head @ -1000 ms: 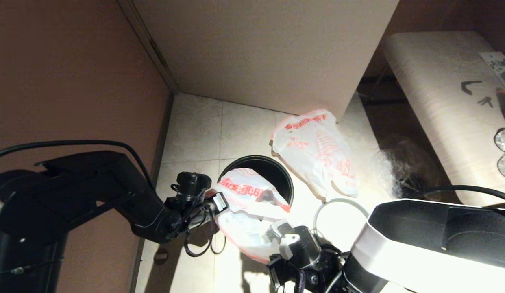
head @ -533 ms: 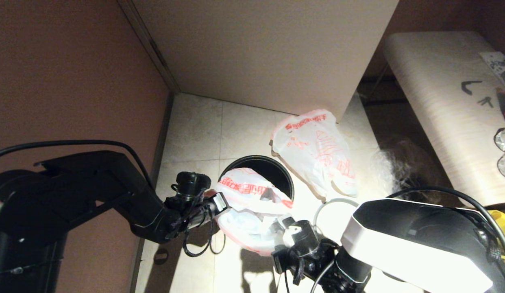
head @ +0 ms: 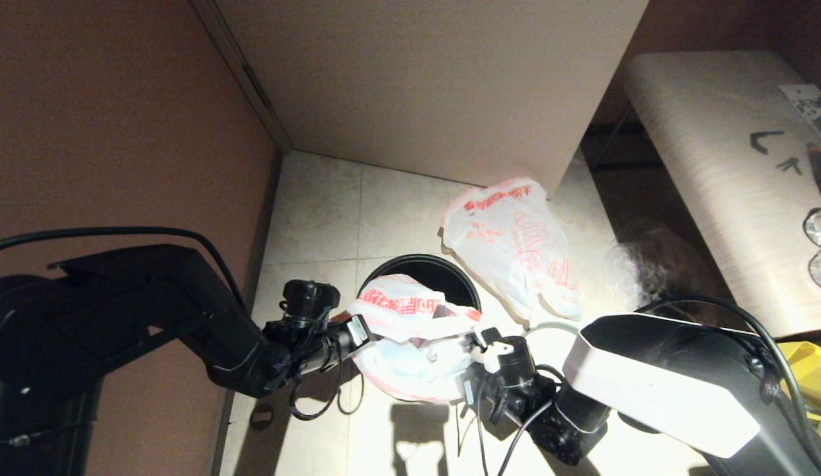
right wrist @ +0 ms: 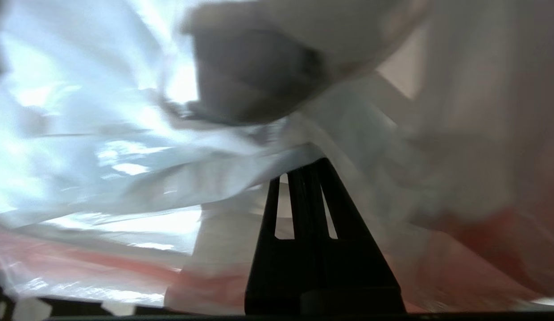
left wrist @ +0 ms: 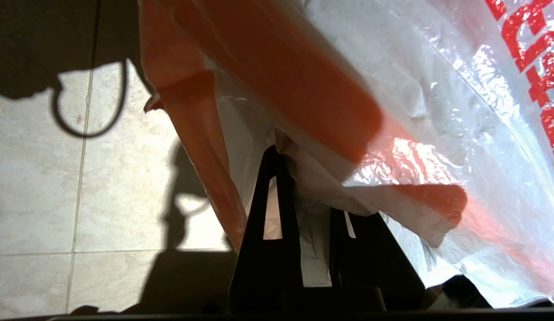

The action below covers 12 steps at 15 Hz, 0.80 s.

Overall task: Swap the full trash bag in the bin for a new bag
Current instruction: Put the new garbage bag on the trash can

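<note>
While the head view hides both grips, wrist views show each claw (left (left wrist: 303, 187), right (right wrist: 303, 174)) pinching the new bag (head: 410, 330)

the new bag (head: 410, 344) is hanging over the near rim of the bin (head: 450, 274), between the two grippers. the full trash bag (head: 516, 248) is lying on the floor (head: 318, 211) behind the bin, to its right.

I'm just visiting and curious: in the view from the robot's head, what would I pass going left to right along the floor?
Left gripper → new bag → right gripper → grey ring → yellow bag.
</note>
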### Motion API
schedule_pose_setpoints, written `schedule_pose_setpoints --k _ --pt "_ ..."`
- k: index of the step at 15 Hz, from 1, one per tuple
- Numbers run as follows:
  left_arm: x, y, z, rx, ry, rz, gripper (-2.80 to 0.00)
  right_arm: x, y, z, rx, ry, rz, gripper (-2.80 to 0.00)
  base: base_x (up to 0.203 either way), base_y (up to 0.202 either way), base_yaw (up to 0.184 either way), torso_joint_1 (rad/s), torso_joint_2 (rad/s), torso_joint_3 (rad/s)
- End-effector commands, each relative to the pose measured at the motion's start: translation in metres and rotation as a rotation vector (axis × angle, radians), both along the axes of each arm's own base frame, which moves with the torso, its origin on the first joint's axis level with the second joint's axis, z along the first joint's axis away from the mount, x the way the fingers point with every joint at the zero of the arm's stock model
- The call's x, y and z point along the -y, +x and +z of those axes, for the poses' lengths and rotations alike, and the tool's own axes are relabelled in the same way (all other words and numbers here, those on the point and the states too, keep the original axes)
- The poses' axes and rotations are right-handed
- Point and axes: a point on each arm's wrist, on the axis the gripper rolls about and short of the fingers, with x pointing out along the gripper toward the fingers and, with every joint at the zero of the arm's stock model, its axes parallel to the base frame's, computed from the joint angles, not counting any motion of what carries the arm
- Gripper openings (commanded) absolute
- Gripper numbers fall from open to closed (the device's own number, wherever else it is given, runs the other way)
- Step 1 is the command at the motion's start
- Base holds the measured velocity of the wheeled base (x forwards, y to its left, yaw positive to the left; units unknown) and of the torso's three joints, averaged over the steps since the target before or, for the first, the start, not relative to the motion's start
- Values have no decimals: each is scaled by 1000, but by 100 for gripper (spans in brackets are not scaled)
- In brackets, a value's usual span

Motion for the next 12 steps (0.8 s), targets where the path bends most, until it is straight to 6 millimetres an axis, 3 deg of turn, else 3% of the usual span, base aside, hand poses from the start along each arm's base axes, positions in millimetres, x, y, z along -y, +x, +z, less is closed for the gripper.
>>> schedule_pose_setpoints --k 1,6,12 --pt "0 0 1 4 -7 1 -280 5 8 -3 8 1 -21 -280 0 0 0 0 0 0" --pt "-1 -6 1 -17 -30 -47 -280 7 32 18 128 14 -82 -280 0 0 0 0 0 0" --pt "-3 -14 -5 -42 -12 -116 -280 14 39 36 258 20 -130 -280 0 0 0 0 0 0"
